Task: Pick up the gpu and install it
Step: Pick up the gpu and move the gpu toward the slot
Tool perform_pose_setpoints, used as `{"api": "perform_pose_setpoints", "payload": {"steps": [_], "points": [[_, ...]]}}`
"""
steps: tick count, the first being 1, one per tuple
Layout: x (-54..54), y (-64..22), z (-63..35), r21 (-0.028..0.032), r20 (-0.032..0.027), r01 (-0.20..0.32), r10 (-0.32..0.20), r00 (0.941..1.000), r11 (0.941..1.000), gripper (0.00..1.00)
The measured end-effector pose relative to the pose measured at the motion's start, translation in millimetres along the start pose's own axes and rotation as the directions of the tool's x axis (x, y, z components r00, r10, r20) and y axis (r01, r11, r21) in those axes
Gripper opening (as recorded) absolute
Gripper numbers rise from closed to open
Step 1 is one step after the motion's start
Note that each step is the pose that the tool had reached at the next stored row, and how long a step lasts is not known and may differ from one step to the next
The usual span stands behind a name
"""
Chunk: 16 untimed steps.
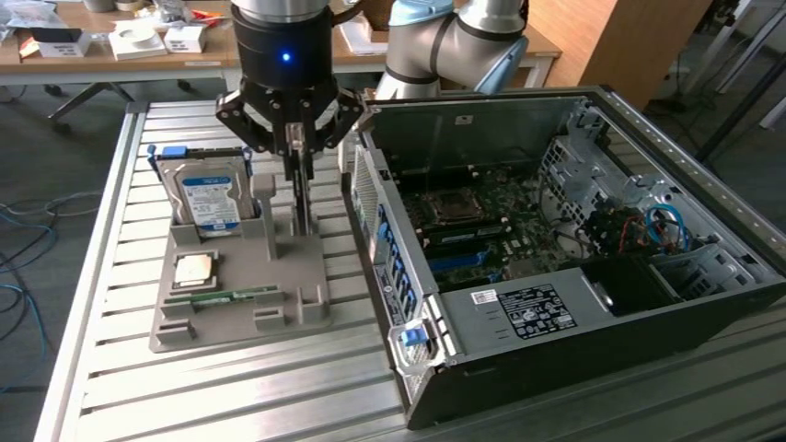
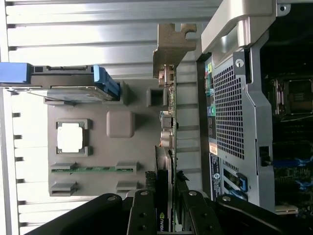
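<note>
End effector [image 1: 294,152] hangs over the rear of the grey holder tray [image 1: 234,324], just beside the open computer case [image 1: 406,276]. Its fingers [image 1: 322,124] are brought in against both faces of the gpu [image 1: 300,189], clamped on the card's upper edge. The gpu stands on edge and upright, lower end down among the tray's posts; cannot tell whether it is clear of the slot or seated in it. In the wrist view the gpu [image 2: 169,122] shows edge-on as a thin strip running from between the end effector [image 2: 166,208] pads out to its metal end bracket [image 2: 171,46], which lies over the slatted counter [image 2: 98,34] past the tray's [image 2: 142,147] edge. The hard drive [image 1: 209,198] stands upright in its own tray slot on the exterior view's left of the gpu, near it, not touching; blue rails on its sides [image 2: 68,90]. A processor chip [image 1: 197,269] [image 2: 71,138] lies flat in a square pocket nearer the tray's front. A narrow green memory stick [image 1: 224,296] [image 2: 93,169] lies in the slot beside the chip. The case [image 2: 230,112] lies on its side on the counter [image 1: 246,387], side panel off, motherboard [image 1: 491,221] exposed, blue cables at its far end.
</note>
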State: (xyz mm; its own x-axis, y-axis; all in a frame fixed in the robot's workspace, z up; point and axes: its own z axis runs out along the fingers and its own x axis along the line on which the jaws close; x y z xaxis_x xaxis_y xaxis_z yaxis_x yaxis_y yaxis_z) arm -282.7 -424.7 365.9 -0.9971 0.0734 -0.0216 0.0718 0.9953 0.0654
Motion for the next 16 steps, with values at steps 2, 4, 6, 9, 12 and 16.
{"api": "perform_pose_setpoints", "payload": {"steps": [2,4,6,9,12,16], "points": [[-0.1,0.3,-4.1,-0.0005,0.0,0.0,0.0,1.0,1.0,0.26],[-0.2,0.5,-8.1,-0.001,-0.0001,0.0,0.0,1.0,1.0,0.26],[-0.3,0.8,-12.4,-0.0014,-0.0002,0.0,0.0,1.0,1.0,0.26],[-0.5,1.2,-18.4,-0.0022,-0.0003,0.0,0.0,1.0,1.0,0.26],[-0.7,1.6,-24.5,-0.0032,-0.0003,0.0,0.0,1.0,1.0,0.26],[-0.9,2.2,-32.7,-0.0045,-0.0003,0.0,0.0,1.0,1.0,0.26]]}}
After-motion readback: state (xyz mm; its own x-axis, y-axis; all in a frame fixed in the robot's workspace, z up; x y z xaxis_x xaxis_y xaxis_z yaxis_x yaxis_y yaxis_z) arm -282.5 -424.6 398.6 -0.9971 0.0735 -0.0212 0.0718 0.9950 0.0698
